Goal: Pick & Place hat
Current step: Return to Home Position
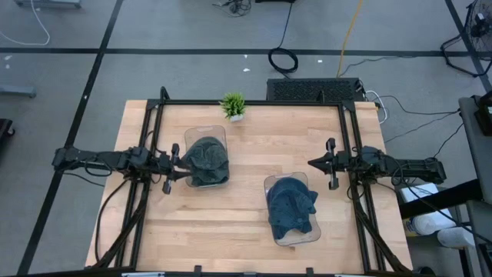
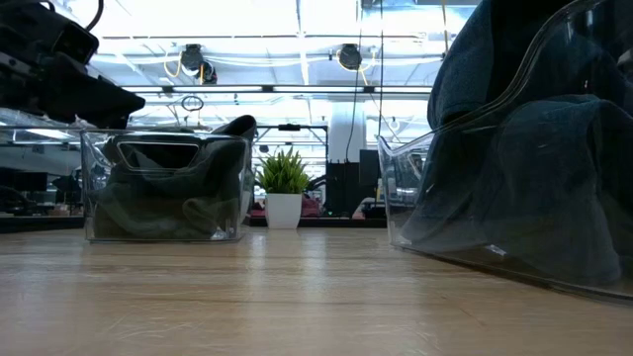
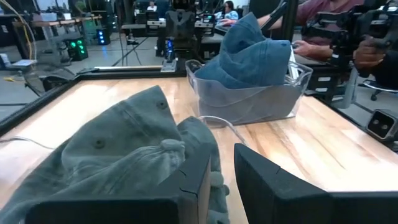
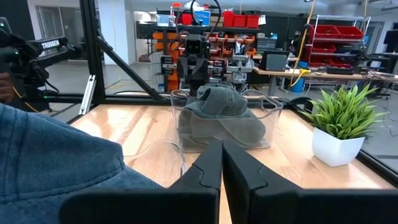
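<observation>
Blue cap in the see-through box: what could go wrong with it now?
The blue cap bulges above the rim of its clear plastic bin, so it might slip out if bumped. The left tool sits right by the other clear bin holding the grey-green cap; when it pulls back, it could nudge that bin.

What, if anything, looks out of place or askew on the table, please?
The lower transparent bin sits slightly skewed to the table edges, and the blue cap bulges above its rim rather than lying fully inside. Nothing else stands out.
</observation>
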Robot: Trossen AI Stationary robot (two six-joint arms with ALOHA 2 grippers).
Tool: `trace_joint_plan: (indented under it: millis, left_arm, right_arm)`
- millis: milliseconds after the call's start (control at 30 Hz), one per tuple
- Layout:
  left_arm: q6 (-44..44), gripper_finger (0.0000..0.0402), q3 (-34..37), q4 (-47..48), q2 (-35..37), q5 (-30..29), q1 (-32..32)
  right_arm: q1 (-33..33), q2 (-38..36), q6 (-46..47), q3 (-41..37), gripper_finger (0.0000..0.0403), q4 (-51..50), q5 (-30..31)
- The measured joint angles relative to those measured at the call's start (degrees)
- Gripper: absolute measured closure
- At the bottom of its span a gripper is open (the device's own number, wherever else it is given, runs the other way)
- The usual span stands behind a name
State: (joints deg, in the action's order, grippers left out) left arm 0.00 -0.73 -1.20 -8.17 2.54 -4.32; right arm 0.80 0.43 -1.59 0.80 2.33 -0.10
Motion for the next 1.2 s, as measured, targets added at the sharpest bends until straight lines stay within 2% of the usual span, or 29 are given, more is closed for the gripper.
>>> trace_joint_plan:
  millis: [267, 500, 1200]
  left_arm:
    - [1.25, 0.0325, 0.00, -0.26, 0.01, -1.79, -0.04]
    - [-2.26, 0.0325, -0.03, -0.61, 0.00, -6.84, -0.04]
    - [-3.07, 0.0325, -0.04, -0.43, -0.02, -6.92, -0.04]
  right_arm:
    - [0.00, 0.00, 1.03, 0.00, 0.0403, -0.56, -0.07]
    - [0.00, 0.00, 1.32, 0.00, 0.0403, -0.51, -0.04]
    - [-0.02, 0.00, 1.35, 0.00, 0.0403, -0.44, 0.00]
